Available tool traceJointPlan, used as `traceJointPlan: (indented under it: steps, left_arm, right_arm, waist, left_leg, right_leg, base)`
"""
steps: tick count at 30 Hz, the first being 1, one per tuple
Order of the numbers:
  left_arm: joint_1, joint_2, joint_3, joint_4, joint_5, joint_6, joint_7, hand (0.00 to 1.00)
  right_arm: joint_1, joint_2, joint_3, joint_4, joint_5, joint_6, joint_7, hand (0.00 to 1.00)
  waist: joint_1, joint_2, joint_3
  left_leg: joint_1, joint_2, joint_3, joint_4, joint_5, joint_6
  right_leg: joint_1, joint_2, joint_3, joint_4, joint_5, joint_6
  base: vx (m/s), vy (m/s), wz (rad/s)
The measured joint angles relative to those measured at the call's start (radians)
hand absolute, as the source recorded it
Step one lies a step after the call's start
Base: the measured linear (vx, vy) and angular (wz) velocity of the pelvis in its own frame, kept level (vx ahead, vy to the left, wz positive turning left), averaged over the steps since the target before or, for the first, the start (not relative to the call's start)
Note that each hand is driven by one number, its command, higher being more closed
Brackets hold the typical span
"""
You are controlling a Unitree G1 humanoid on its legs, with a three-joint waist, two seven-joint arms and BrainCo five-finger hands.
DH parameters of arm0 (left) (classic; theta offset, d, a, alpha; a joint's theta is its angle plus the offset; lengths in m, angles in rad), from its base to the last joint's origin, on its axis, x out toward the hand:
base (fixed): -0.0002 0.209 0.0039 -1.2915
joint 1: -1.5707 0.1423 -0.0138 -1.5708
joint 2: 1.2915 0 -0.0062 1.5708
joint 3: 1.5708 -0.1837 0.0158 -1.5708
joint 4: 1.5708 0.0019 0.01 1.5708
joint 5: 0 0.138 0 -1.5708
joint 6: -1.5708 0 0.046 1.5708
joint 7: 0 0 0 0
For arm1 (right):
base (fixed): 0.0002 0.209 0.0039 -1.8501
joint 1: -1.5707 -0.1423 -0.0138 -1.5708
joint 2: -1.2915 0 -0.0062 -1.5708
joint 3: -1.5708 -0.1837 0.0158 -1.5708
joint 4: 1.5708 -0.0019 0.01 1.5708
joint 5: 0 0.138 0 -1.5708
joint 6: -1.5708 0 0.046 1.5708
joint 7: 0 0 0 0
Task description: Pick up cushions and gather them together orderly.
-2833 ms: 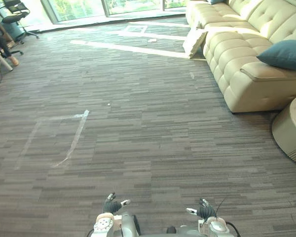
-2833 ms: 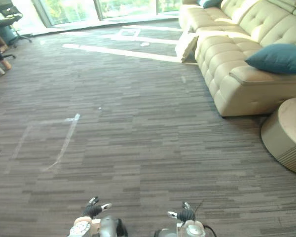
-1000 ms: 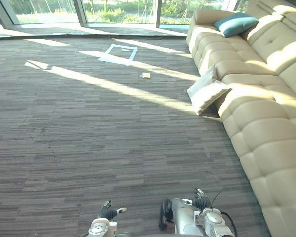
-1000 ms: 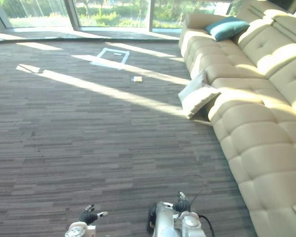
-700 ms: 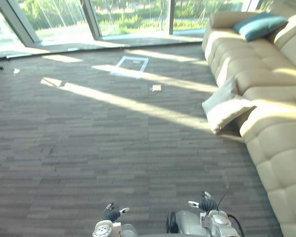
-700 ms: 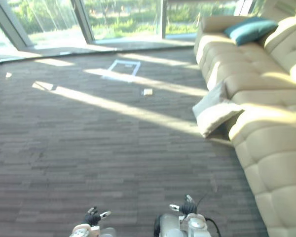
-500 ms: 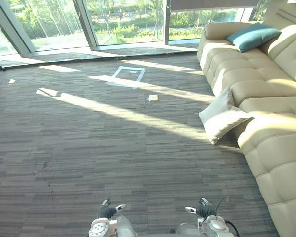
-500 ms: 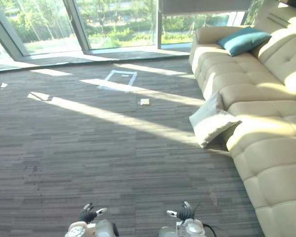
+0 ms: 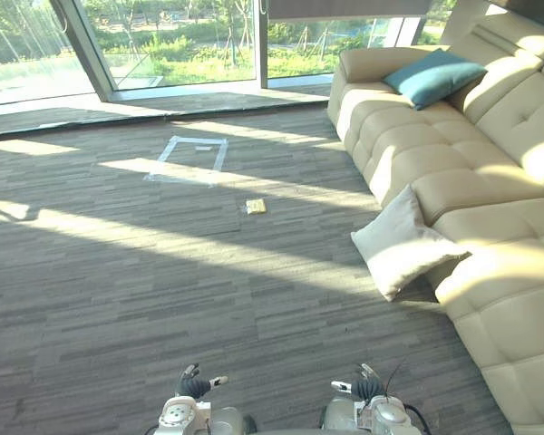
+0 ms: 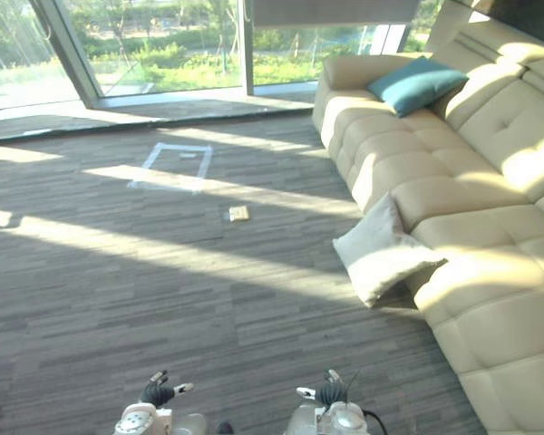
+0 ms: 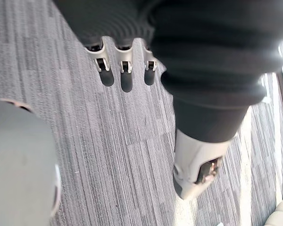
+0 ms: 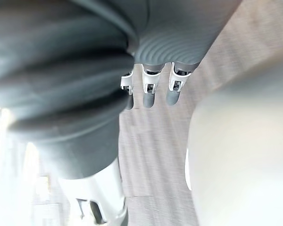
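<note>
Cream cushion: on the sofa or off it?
Off. The cream cushion stands tilted on the carpet, leaning against the front of the sofa; the teal cushion lies on the seat.

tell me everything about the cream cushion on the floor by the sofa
The cream cushion is square, plump and plain, of soft fabric by its look. It stands tilted on the grey carpet, one corner up, leaning against the front of the cream sofa, with sunlight across its lower half. Nothing else touches it.
</note>
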Motion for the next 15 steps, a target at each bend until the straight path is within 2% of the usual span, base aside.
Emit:
traceJointPlan:
  steps: [1, 2, 3, 4, 5, 6, 7, 8, 9, 10, 11, 13, 14, 15]
  left_arm:
    - [-0.002, -0.007, -0.004, 0.000, 0.001, 0.001, -0.001, 0.00]
    - [-0.002, -0.006, -0.007, 0.000, 0.003, 0.001, -0.001, 0.00]
    - [0.002, -0.002, -0.019, 0.000, 0.009, 0.001, -0.004, 0.00]
    - [0.013, 0.008, -0.017, 0.004, 0.010, 0.001, -0.012, 0.00]
    - [0.001, 0.000, -0.014, 0.018, 0.010, 0.003, -0.012, 0.00]
    - [-0.006, -0.011, -0.017, 0.021, 0.011, 0.004, -0.019, 0.00]
    - [-0.020, -0.038, -0.018, 0.018, 0.021, 0.000, -0.023, 0.00]
    - [-0.022, -0.043, -0.016, 0.019, 0.023, -0.001, -0.022, 0.00]
    - [-0.023, -0.053, -0.018, 0.021, 0.029, -0.001, -0.023, 0.00]
    - [-0.025, -0.055, -0.017, 0.015, 0.029, -0.002, -0.030, 0.00]
    - [-0.025, -0.054, -0.010, -0.008, 0.028, -0.005, -0.028, 0.00]
    - [-0.020, -0.059, 0.008, -0.022, 0.028, -0.005, -0.028, 0.00]
    - [-0.019, -0.061, 0.022, -0.032, 0.028, -0.007, -0.028, 0.00]
    - [-0.018, -0.060, 0.024, -0.035, 0.028, -0.008, -0.028, 0.00]
  right_arm:
    - [-0.017, -0.007, 0.000, 0.000, 0.000, 0.001, 0.000, 0.00]
    - [-0.019, -0.007, -0.001, -0.001, 0.000, 0.001, 0.000, 0.00]
    - [-0.016, -0.006, -0.003, -0.009, 0.000, 0.001, 0.000, 0.00]
    - [0.000, -0.005, -0.005, -0.015, 0.004, 0.000, 0.003, 0.00]
    - [-0.008, -0.013, -0.016, -0.021, 0.003, 0.000, 0.006, 0.00]
    - [-0.020, -0.027, -0.027, -0.024, -0.003, 0.005, 0.003, 0.00]
    - [-0.018, -0.029, -0.048, -0.026, 0.000, 0.003, 0.007, 0.00]
    - [-0.018, -0.030, -0.048, -0.026, 0.000, 0.004, 0.007, 0.00]
    - [-0.017, -0.034, -0.044, -0.025, 0.000, 0.008, 0.007, 0.00]
    - [-0.014, -0.034, -0.041, -0.023, -0.001, 0.012, 0.006, 0.00]
    - [-0.001, -0.022, -0.043, -0.012, 0.001, 0.023, 0.003, 0.00]
    - [0.016, -0.019, -0.043, -0.013, 0.001, 0.024, 0.002, 0.00]
    - [0.023, -0.020, -0.043, -0.012, 0.002, 0.025, -0.001, 0.00]
    - [0.023, -0.020, -0.043, -0.011, 0.002, 0.027, -0.001, 0.00]
  waist:
    - [-0.002, 0.013, 0.009]
    - [-0.002, 0.014, 0.009]
    - [-0.002, 0.010, 0.008]
    - [-0.005, -0.019, -0.004]
    - [-0.007, 0.004, 0.003]
    - [-0.011, 0.044, -0.005]
    - [-0.031, 0.053, -0.004]
    - [-0.031, 0.056, -0.003]
    - [-0.031, 0.071, 0.007]
    - [-0.030, 0.076, 0.013]
    - [-0.023, 0.062, 0.019]
    - [-0.015, 0.048, 0.016]
    - [-0.006, 0.051, 0.012]
    - [-0.002, 0.053, 0.011]
  left_leg:
    - [0.044, 0.023, 0.029, -0.036, 0.002, -0.004]
    - [0.056, 0.027, 0.034, -0.046, 0.003, -0.007]
    - [0.092, 0.026, 0.059, -0.064, -0.005, -0.061]
    - [0.148, 0.004, 0.072, -0.059, -0.043, -0.125]
    - [0.166, 0.019, 0.072, -0.053, -0.056, -0.145]
    - [0.147, 0.053, 0.073, 0.009, -0.053, -0.166]
    - [0.088, 0.079, 0.044, 0.167, -0.013, -0.207]
    - [0.067, 0.092, 0.029, 0.232, 0.006, -0.217]
    - [-0.017, 0.144, -0.030, 0.471, 0.080, -0.244]
    - [-0.071, 0.179, -0.054, 0.636, 0.071, -0.263]
    - [-0.139, 0.216, -0.044, 0.799, 0.042, -0.260]
    - [-0.187, 0.225, -0.017, 0.810, 0.019, -0.221]
    - [-0.261, 0.218, 0.001, 0.736, -0.008, -0.174]
    - [-0.281, 0.214, -0.004, 0.704, -0.015, -0.161]
  right_leg:
    - [-0.044, 0.033, -0.087, -0.166, 0.045, -0.020]
    - [-0.054, 0.044, -0.106, -0.219, 0.069, -0.023]
    - [-0.061, 0.080, -0.147, -0.383, 0.180, -0.055]
    - [-0.064, 0.086, -0.137, -0.472, 0.370, -0.204]
    - [-0.069, 0.099, -0.132, -0.421, 0.344, -0.222]
    - [-0.079, 0.098, -0.136, -0.361, 0.272, -0.223]
    - [-0.068, 0.090, -0.136, -0.320, 0.210, -0.205]
    - [-0.057, 0.093, -0.136, -0.318, 0.193, -0.199]
    - [0.004, 0.110, -0.136, -0.334, 0.163, -0.190]
    - [0.064, 0.130, -0.135, -0.355, 0.146, -0.183]
    - [0.169, 0.148, -0.119, -0.397, 0.122, -0.176]
    - [0.223, 0.161, -0.098, -0.438, 0.115, -0.164]
    - [0.265, 0.179, -0.051, -0.487, 0.112, -0.147]
    - [0.273, 0.188, -0.028, -0.495, 0.111, -0.141]
  base:
    - [0.47, -0.038, -0.26]
    - [0.62, -0.059, -0.36]
    - [0.66, -0.081, -0.31]
    - [0.70, -0.106, -0.34]
    - [0.70, -0.103, -0.30]
    - [0.65, -0.162, -0.11]
    - [0.60, -0.174, -0.04]
    - [0.64, -0.238, 0.07]
    - [0.48, -0.150, 0.00]
    - [0.62, -0.169, -0.10]
    - [0.40, -0.101, -0.17]
    - [0.31, -0.092, -0.42]
    - [0.23, -0.058, -0.69]
    - [0.35, -0.019, -1.13]
